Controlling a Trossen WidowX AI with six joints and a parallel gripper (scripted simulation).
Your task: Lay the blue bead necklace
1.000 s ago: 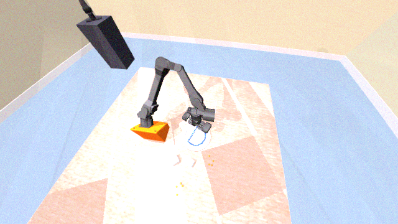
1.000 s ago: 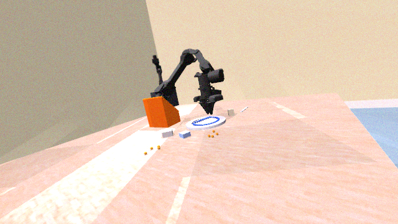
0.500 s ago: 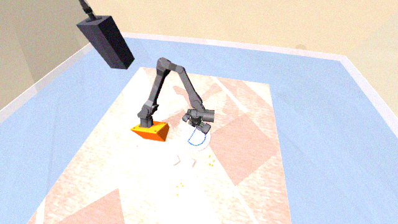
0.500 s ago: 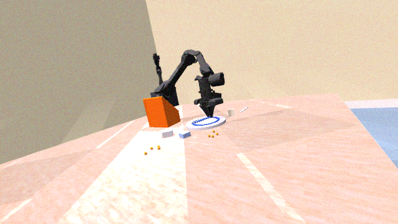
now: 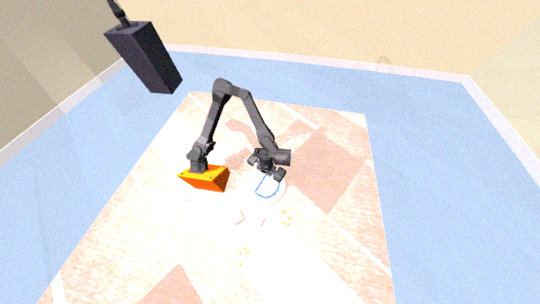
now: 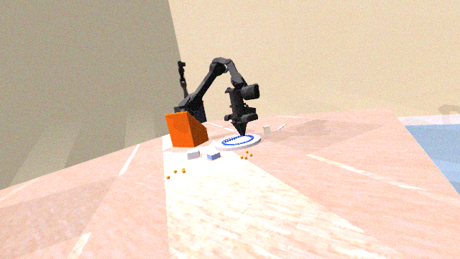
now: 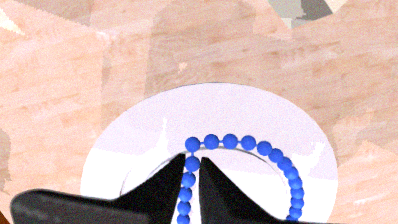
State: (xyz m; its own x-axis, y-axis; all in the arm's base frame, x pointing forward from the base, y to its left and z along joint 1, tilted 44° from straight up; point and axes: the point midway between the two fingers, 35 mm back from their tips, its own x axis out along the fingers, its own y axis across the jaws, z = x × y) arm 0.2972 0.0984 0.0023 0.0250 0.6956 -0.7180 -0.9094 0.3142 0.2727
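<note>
The round white bead board (image 5: 283, 195) (image 6: 233, 148) (image 7: 125, 130) lies flat, with a thin dark groove line showing in the wrist view. The blue bead necklace (image 5: 267, 197) (image 7: 230, 141) lies over it in a D shape. Its curved side runs near the groove on the right in the wrist view; its straight side cuts across the board, and the groove's left part is bare. My gripper (image 5: 267, 172) (image 6: 243, 134) (image 7: 192, 161) points down, low over the board's far part, its fingertips shut on a bead of the straight side, near the D's upper-left corner in the wrist view.
The orange base block (image 5: 207, 179) (image 6: 187, 129) stands beside the board. Small blocks (image 6: 193, 154) (image 6: 213, 155) and loose yellow beads (image 5: 245, 249) (image 6: 246, 152) lie in front. A pale block (image 6: 267, 129) and a thin white stick (image 6: 282, 126) lie behind.
</note>
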